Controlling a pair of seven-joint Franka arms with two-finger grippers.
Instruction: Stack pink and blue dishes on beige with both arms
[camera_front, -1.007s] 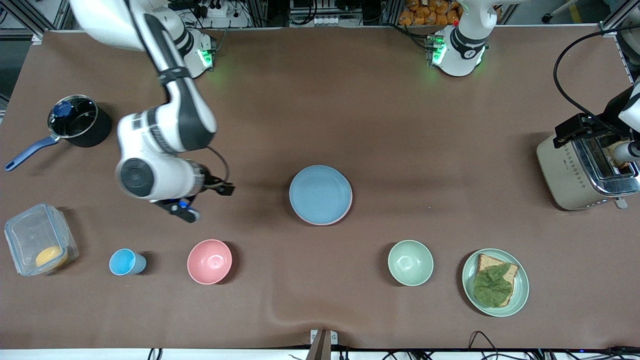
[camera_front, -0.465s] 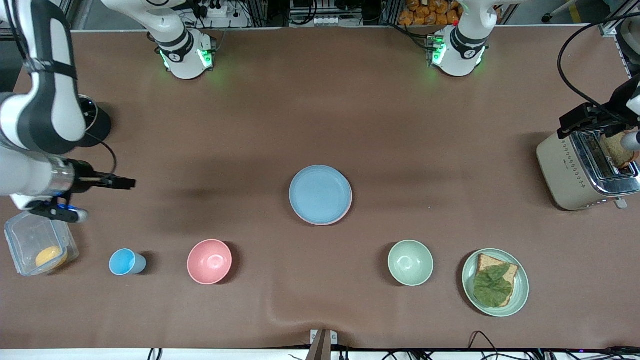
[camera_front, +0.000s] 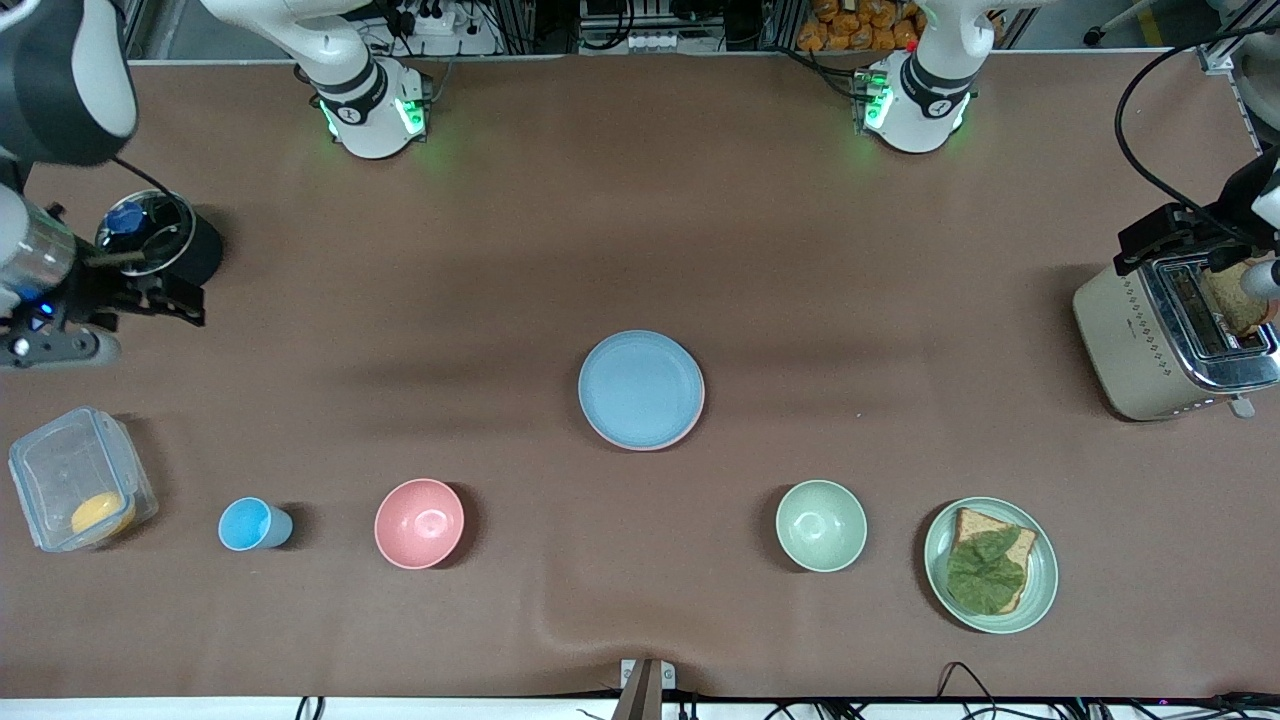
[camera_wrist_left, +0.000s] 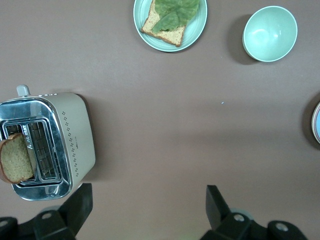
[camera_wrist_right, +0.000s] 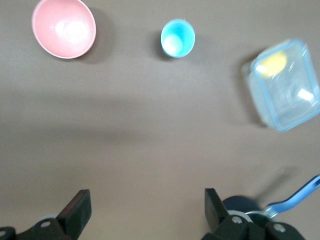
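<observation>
The pastel blue plate (camera_front: 641, 387) lies flat at the table's middle, and its edge shows in the left wrist view (camera_wrist_left: 317, 122). A thin pink rim (camera_front: 692, 424) of the pink plate shows under it. No beige plate is in view. My right gripper (camera_front: 160, 298) hangs open and empty over the table beside a black pot, far from the plates; its wrist view shows its gripper (camera_wrist_right: 145, 207) with bare table between the fingers. My left gripper (camera_front: 1170, 240) is open and empty over the toaster end, with its gripper (camera_wrist_left: 150, 205) wide apart.
A black pot (camera_front: 160, 245) with a blue handle, a clear box (camera_front: 80, 480), a light-blue cup (camera_front: 250, 524) and a pink bowl (camera_front: 419, 523) lie toward the right arm's end. A green bowl (camera_front: 821, 525), a green plate (camera_front: 1040, 590) with bread and a toaster (camera_front: 1150, 340) lie toward the left arm's end.
My right arm has swung away from the table's middle to its own end, and is still moving beside the pot. The left gripper has barely shifted. The plates have not moved.
</observation>
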